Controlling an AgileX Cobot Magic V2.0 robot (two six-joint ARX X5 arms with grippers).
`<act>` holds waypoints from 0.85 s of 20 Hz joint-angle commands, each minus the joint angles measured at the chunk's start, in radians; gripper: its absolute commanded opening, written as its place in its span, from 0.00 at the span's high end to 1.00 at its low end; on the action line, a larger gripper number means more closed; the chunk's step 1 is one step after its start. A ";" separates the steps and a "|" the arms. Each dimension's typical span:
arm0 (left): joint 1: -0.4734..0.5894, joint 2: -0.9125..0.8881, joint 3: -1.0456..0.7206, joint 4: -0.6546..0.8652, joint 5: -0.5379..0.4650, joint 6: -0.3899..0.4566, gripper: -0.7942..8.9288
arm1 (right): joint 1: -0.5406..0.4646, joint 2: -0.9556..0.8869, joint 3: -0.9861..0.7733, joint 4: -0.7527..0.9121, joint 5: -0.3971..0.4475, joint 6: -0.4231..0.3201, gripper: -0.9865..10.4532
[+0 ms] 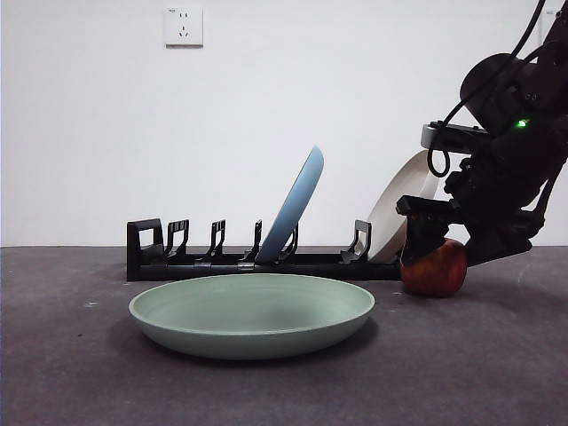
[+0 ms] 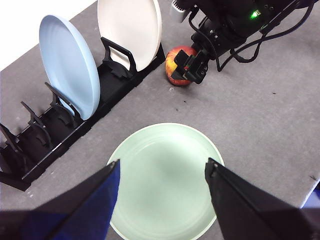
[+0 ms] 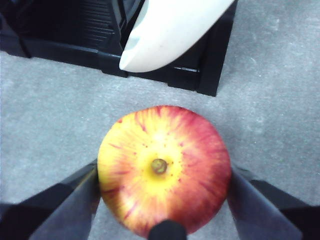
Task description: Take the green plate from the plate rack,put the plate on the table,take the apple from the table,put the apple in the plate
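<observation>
The right arm (image 1: 510, 169) is a bulky black body made of rounded and blocky housings. A small green light (image 1: 522, 122) glows on its upper part. A pale grey block-like camera housing sticks out from the side of the wrist. Thin black cables (image 1: 532, 35) loop above and beside the housings. The right gripper (image 3: 162, 187) has two dark jaws with flat grey inner faces. The left gripper (image 2: 162, 172) has two wide, flat black jaws with a bluish shine.

The green plate (image 1: 251, 312) looks matt and smooth; the apple (image 3: 164, 169) has a waxy, speckled, streaked skin; the plate rack (image 1: 257, 263) looks like black plastic with a slight sheen; the counter (image 1: 461, 355) is matt, finely grained grey.
</observation>
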 commanded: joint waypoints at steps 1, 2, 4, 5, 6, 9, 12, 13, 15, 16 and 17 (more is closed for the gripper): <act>-0.003 0.000 -0.007 0.001 -0.005 -0.007 0.62 | 0.002 0.003 0.002 -0.001 0.000 0.009 0.93; -0.003 0.000 -0.007 0.001 -0.005 -0.007 0.62 | 0.002 -0.006 0.002 -0.005 0.000 0.009 0.93; -0.003 0.000 -0.007 0.001 -0.005 -0.007 0.62 | 0.016 -0.051 0.002 -0.038 -0.001 0.009 0.93; -0.003 0.000 -0.007 0.001 -0.005 -0.007 0.62 | 0.031 -0.086 0.002 -0.060 -0.004 0.010 0.93; -0.003 0.000 -0.007 0.001 -0.005 -0.007 0.62 | 0.052 -0.123 0.002 -0.085 -0.005 0.010 0.93; -0.003 0.000 -0.007 0.002 -0.003 -0.007 0.62 | 0.152 -0.225 0.002 -0.156 -0.024 0.010 0.93; -0.003 0.000 -0.007 0.002 0.000 -0.008 0.62 | 0.275 -0.241 0.002 -0.179 -0.036 0.024 0.93; -0.003 0.000 -0.007 0.001 0.000 -0.008 0.62 | 0.306 -0.229 0.002 -0.182 -0.037 0.024 0.93; -0.003 0.000 -0.007 0.002 0.001 -0.007 0.62 | 0.373 -0.188 0.001 -0.182 -0.027 0.024 0.93; -0.003 0.000 -0.007 0.002 0.001 -0.007 0.62 | 0.402 -0.167 0.001 -0.182 -0.018 0.024 0.93; -0.003 0.000 -0.007 0.002 0.001 -0.007 0.62 | 0.420 -0.150 0.001 -0.180 -0.019 0.023 0.93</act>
